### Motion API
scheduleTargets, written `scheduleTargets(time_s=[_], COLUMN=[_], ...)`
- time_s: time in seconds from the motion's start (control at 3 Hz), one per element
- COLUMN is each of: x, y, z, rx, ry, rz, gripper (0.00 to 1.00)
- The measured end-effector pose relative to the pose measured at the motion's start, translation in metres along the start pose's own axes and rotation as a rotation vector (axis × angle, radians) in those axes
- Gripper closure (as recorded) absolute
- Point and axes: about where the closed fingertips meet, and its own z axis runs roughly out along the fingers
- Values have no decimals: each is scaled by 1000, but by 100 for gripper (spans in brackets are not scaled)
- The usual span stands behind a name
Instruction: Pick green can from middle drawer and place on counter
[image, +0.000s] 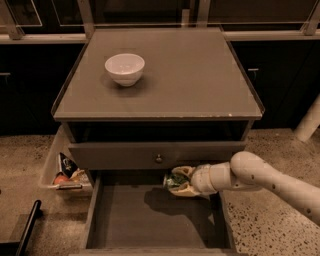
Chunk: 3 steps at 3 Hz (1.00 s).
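Currently, the green can (174, 180) is located at the 1 o'clock corner of the middle drawer (145, 220), just below the drawer front (125, 155) that carries the small round knob (159, 159). The can appears turned on its side, with one silvery end toward 9 o'clock. The gripper (180, 181) encloses it, and the fingers (184, 171) are clamped on the can, one above and one below. A shadow falls on the drawer floor toward 7 o'clock of the can, which suggests that the can is raised off the floor; contact with the floor cannot be confirmed. The arm (270, 180) enters from 4 o'clock of the view. Task status, as judged from this state: the grasp is made, and the transfer is not yet done. What is left is to withdraw the can clear of the drawer front, raise it to the worktop (200, 80) at 12 o'clock of the can, set it down and release it. The worktop carries a white bowl (124, 68) at its 10 o'clock, well apart from the 4 o'clock portion nearest the gripper. A side bin (50, 170) at 9 o'clock of the drawer holds small packages. No brand or writing can be read: the can shows only pale markings, and the packages show no legible text.
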Motion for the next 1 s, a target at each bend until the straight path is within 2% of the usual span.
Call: scheduleTargets(time_s=[0.33, 0.67, 1.0], x=[-34, -34, -40], y=[-13, -13, 7], z=[-45, -45, -50], rx=[18, 18, -2], ry=[15, 14, 2], rz=[-52, -52, -70], gripper=[100, 100, 100])
